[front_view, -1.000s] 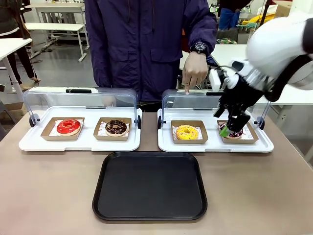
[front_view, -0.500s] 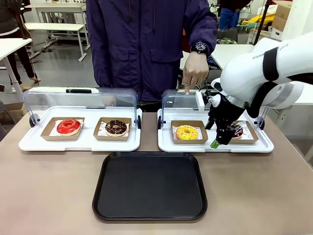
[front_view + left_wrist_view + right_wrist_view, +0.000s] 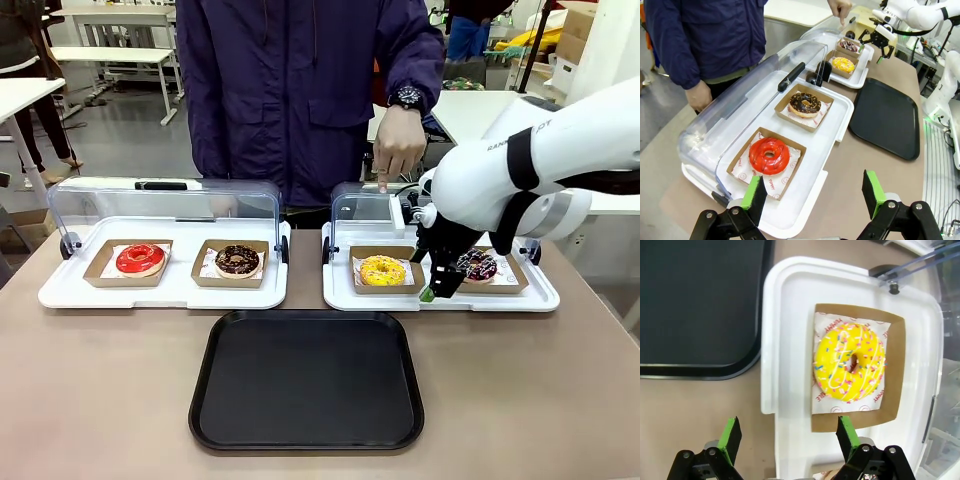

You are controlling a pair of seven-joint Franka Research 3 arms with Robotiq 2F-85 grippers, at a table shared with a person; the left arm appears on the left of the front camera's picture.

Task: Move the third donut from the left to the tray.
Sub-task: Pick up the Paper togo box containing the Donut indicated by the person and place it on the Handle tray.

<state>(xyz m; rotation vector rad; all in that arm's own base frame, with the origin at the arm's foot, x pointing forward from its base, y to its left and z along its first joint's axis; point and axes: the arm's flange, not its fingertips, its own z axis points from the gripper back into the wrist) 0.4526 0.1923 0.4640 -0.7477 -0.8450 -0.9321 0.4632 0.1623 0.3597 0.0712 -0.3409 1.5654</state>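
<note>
The third donut from the left [image 3: 383, 270], yellow-iced with sprinkles, lies in a brown cardboard holder on the right-hand white tray [image 3: 440, 300]. My right gripper [image 3: 432, 285] hangs open just right of that holder, near the white tray's front edge. The right wrist view looks straight down on the yellow donut [image 3: 850, 362], which is just ahead of the open right gripper [image 3: 788, 436]. The black tray [image 3: 306, 378] lies in front, nothing on it. My left gripper [image 3: 814, 192] is open, held high and away from the left white tray.
A person stands at the far side, one hand [image 3: 398, 150] pointing down behind the right tray's raised clear lid [image 3: 362, 208]. A dark sprinkled donut [image 3: 478, 265] sits right of the yellow one. A red donut [image 3: 140, 259] and a chocolate donut [image 3: 237, 260] lie on the left tray.
My right arm has swung left and lower, from over the dark sprinkled donut to beside the yellow donut's holder. Its jaws have stayed open.
</note>
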